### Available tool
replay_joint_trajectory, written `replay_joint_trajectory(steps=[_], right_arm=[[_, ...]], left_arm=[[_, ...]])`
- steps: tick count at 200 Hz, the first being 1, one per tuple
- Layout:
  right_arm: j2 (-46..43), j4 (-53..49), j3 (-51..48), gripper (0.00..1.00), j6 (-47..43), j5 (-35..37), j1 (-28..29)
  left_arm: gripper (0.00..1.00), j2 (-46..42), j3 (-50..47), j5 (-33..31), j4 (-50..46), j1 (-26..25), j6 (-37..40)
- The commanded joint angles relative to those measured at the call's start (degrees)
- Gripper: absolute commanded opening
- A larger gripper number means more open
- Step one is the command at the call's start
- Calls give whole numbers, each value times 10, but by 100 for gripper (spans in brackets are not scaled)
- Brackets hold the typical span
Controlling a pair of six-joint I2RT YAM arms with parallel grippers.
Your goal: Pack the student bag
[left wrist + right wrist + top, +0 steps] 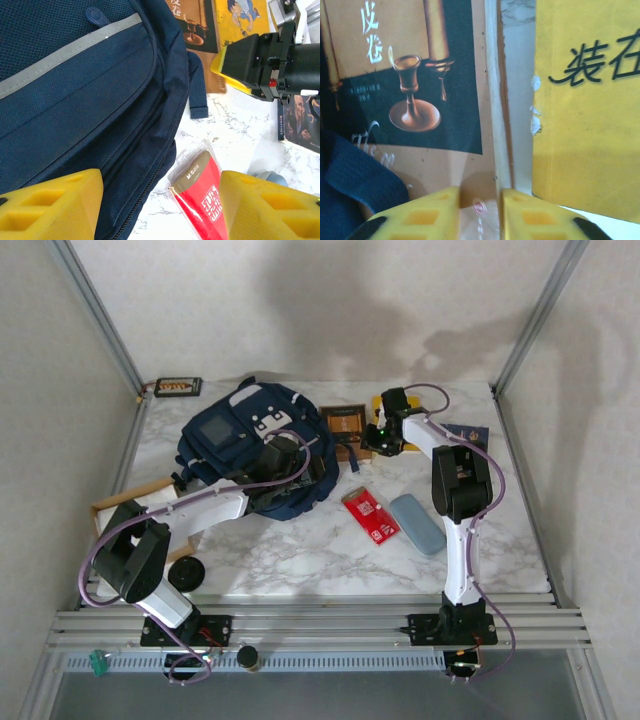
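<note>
On the bench, eleven o'clock, your student bag is soft: take its zip edge. Left jaws apart; right jaws are still closing on the brown book.

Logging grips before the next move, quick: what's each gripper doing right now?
Left gripper: open, jaws wide, holding nothing.
Right gripper: still closing on the edge of the brown goblet-cover book.

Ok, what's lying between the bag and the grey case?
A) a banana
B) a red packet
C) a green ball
B: the red packet lies flat with the bag on one side and the grey case on the other.
</note>
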Motion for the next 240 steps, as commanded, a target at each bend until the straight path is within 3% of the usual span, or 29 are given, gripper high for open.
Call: replay_joint_trajectory(steps=[1, 42, 98, 166, 201, 221, 240], right_arm=[[-3, -13, 20, 13, -12, -31, 8], [-44, 9, 7, 0, -8, -55, 6], [-117, 18, -15, 0, -1, -84, -5], [-305, 65, -228, 0, 45, -133, -61], [-309, 66, -287, 0, 19, -120, -77], [-310, 63, -287, 7, 12, -103, -92], [-294, 62, -274, 37, 16, -76, -122]], left_arm=[[63, -5, 8, -10, -11, -4, -4], [63, -12, 9, -11, -12, -4, -6], [64, -42, 11, 14, -4, -4, -20], [68, -48, 33, 59, 3, -6, -50], [68, -28, 37, 67, 16, -16, -57], [68, -16, 46, 72, 16, -23, -61], [70, -6, 52, 67, 23, -34, -65]])
